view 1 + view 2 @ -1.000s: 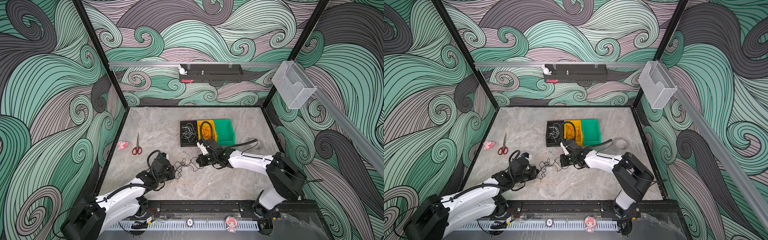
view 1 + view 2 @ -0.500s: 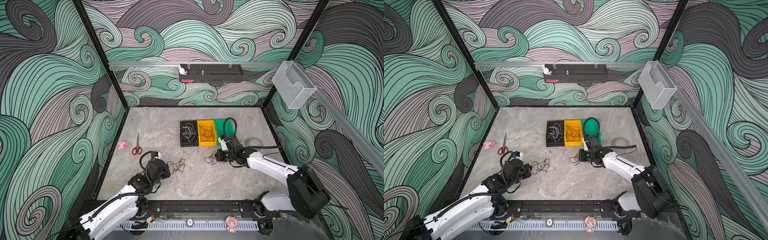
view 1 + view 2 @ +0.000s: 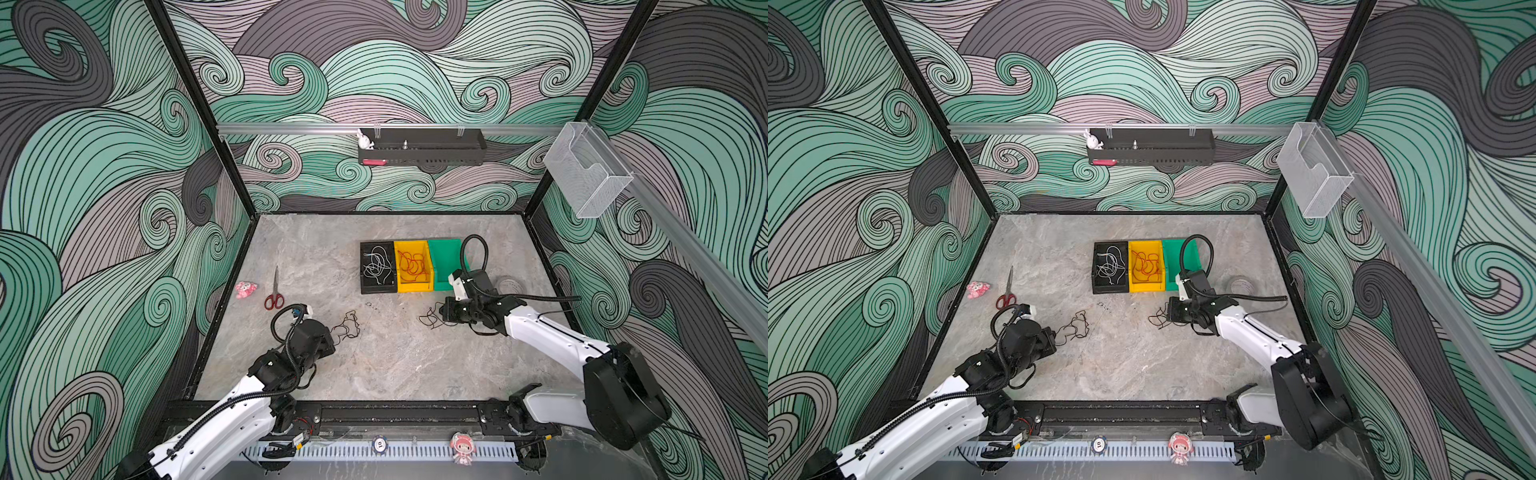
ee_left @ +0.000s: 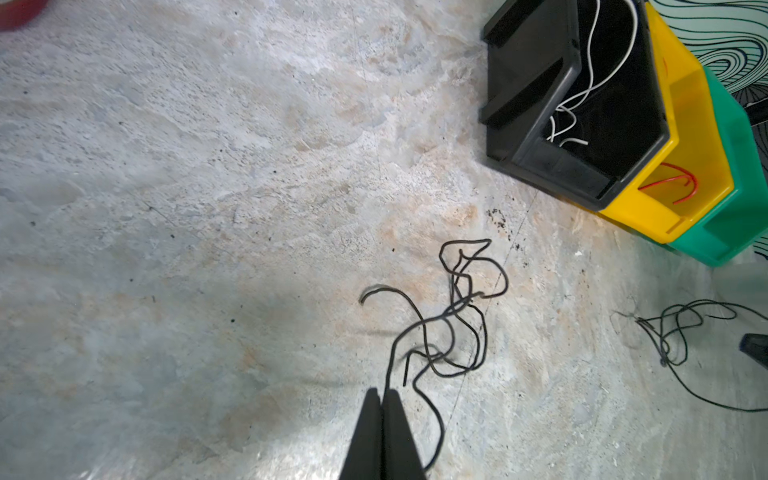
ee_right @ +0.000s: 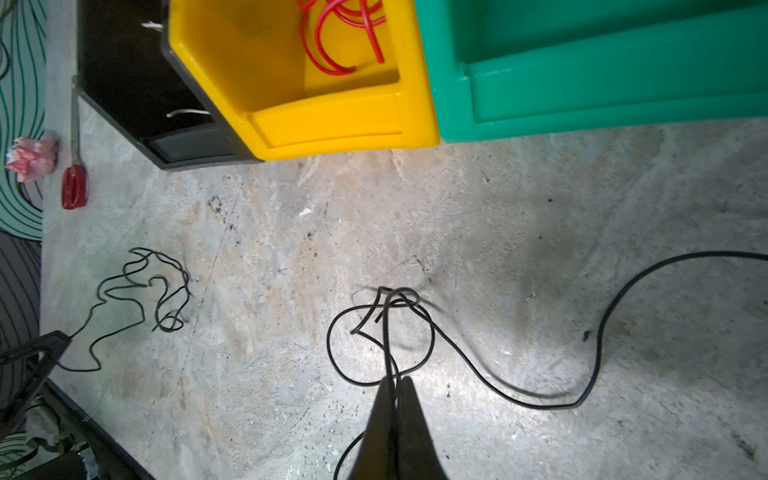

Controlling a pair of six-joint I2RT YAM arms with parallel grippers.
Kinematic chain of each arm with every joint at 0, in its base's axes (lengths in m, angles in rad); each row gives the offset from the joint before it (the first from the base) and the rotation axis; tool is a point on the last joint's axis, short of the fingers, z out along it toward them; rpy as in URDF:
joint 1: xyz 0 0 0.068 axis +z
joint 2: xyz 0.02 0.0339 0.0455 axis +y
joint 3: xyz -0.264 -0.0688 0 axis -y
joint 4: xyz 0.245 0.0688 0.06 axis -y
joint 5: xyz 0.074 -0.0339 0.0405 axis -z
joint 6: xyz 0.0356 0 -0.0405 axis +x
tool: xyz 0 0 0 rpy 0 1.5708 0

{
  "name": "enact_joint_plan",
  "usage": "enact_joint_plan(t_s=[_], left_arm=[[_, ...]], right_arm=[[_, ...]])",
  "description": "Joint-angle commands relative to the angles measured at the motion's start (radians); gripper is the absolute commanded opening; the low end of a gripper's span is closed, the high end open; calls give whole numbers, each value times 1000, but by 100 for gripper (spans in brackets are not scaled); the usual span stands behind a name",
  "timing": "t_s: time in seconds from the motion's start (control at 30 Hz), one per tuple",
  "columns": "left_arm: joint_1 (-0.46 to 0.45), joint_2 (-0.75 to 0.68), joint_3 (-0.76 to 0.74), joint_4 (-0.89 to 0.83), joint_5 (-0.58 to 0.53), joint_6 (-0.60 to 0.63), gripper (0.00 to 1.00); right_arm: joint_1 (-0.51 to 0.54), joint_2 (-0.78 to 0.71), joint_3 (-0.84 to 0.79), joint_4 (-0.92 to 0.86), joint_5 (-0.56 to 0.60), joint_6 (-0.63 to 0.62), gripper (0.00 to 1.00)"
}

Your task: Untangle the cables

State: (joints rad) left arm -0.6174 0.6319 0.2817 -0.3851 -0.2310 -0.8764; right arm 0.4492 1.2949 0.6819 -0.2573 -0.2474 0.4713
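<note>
Running down the left side, a black frame rail (image 3: 216, 316) borders the grey marble-look tabletop (image 3: 374, 365) close beside the left arm. A small pink plush toy (image 3: 245, 289) and red-handled scissors (image 3: 274, 291) lie between that rail and the left gripper (image 3: 332, 338), out past its tips and to their outer side.

The left gripper's jaws are pressed together on one strand of a loose black cable tangle (image 3: 349, 326). In the left wrist view the strand enters right at the tips (image 4: 381, 392), and the tangle (image 4: 457, 316) sprawls on the stone just ahead of them.

Between the two grippers lies a wide stretch of bare stone, reaching back to the black front rail (image 3: 395, 411) at the robot's base.

Beyond that gap three plastic bins stand in a touching row. From the left they are a black plastic bin (image 3: 377, 287) holding thin white cables (image 3: 376, 266), a yellow plastic bin (image 3: 413, 286) holding thin red cables (image 3: 411, 266), and a green plastic bin (image 3: 442, 249).

The right gripper (image 3: 442, 318) sits near the front lips of the yellow and green bins. Its jaws pinch a looped black cable (image 3: 430, 320). In the right wrist view the loop (image 5: 382, 332) lies just ahead of the tips (image 5: 397, 380), and one long end trails off across the stone.

The two black cables are well apart and do not touch. The right frame rail (image 3: 552, 282) stands behind the right arm, close by its elbow.
</note>
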Motion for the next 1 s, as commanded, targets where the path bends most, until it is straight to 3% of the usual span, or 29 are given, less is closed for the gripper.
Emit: enact_joint_plan(t_s=[0.0, 0.17, 0.37, 0.47, 0.6, 0.8, 0.97], left_arm=[[5, 23, 36, 28, 35, 15, 0], [5, 52, 34, 76, 79, 38, 0], [5, 53, 68, 65, 140, 95, 37], [5, 39, 101, 50, 194, 137, 47], [4, 33, 154, 23, 257, 139, 51], [-19, 127, 189, 126, 399, 82, 52], [-90, 226, 166, 336, 420, 9, 53]], right_arm=[[-3, -52, 26, -29, -54, -4, 0], [-1, -124, 79, -75, -101, -6, 1], [0, -168, 128, -133, -177, -25, 1], [3, -176, 113, -114, -219, -27, 1], [20, -164, 80, -56, -272, -21, 1], [91, -131, 57, 8, -285, 14, 1], [161, -114, 50, 49, -266, 31, 1]])
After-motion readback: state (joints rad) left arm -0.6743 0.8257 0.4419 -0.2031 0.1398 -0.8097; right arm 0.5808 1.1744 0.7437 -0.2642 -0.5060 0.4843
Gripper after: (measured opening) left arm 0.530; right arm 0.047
